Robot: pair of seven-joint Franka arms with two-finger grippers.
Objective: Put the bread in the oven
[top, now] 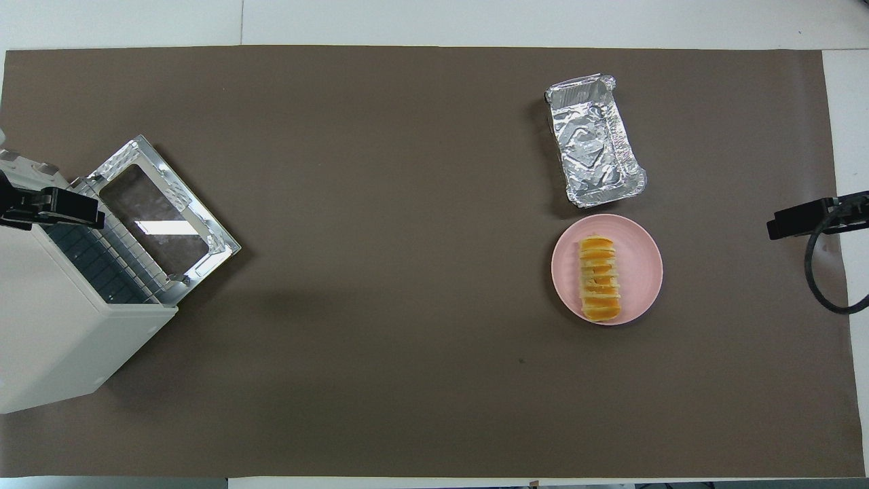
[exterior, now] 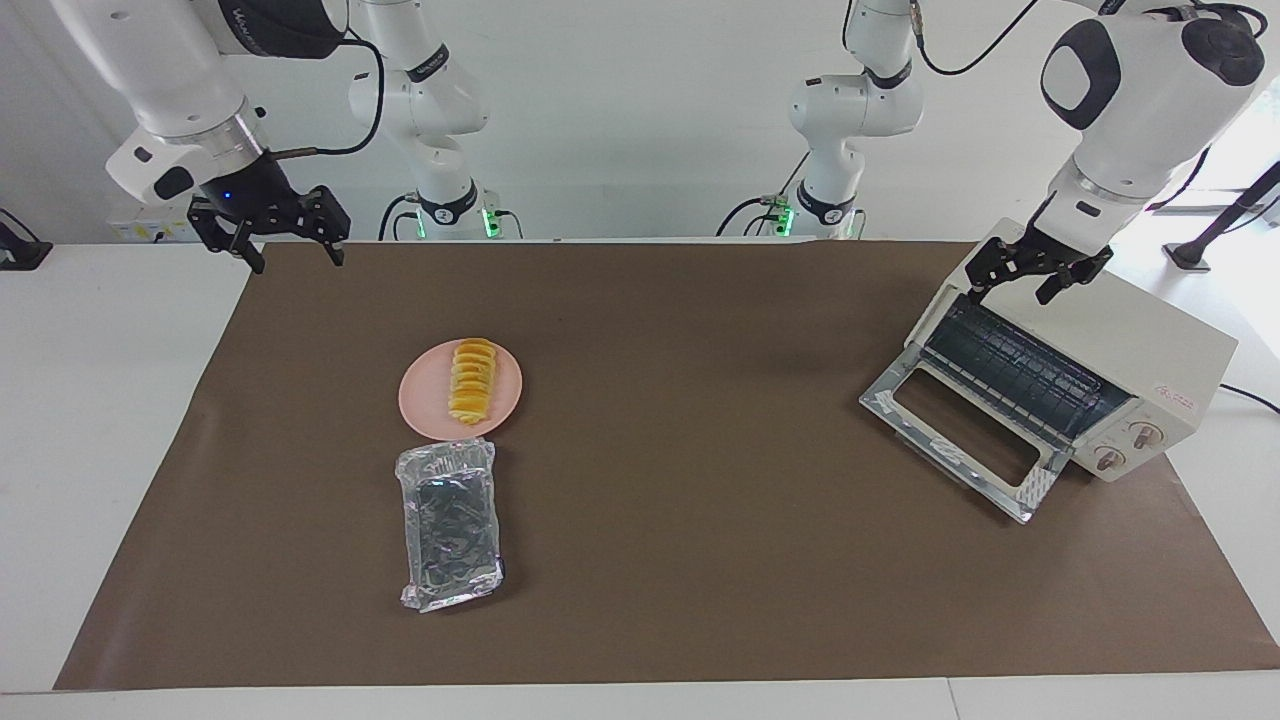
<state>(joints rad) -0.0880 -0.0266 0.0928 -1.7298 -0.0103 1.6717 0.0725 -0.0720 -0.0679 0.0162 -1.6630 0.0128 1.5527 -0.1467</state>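
Note:
The bread (exterior: 470,392) is a ridged yellow-orange row of slices lying on a round pink plate (exterior: 425,400), toward the right arm's end of the table. It also shows in the overhead view (top: 599,285) on the plate (top: 641,272). The cream-white oven (exterior: 1140,345) stands at the left arm's end, its glass door (exterior: 960,430) dropped open and the dark wire rack showing. My left gripper (exterior: 1013,288) is open and empty, raised over the oven's top front edge. My right gripper (exterior: 296,258) is open and empty, raised over the mat's edge, well apart from the bread.
A crinkled silver foil tray (exterior: 452,525) lies just farther from the robots than the plate, also in the overhead view (top: 595,139). A brown mat (exterior: 700,560) covers the table. The oven (top: 61,326) and its open door (top: 163,217) sit angled toward the middle.

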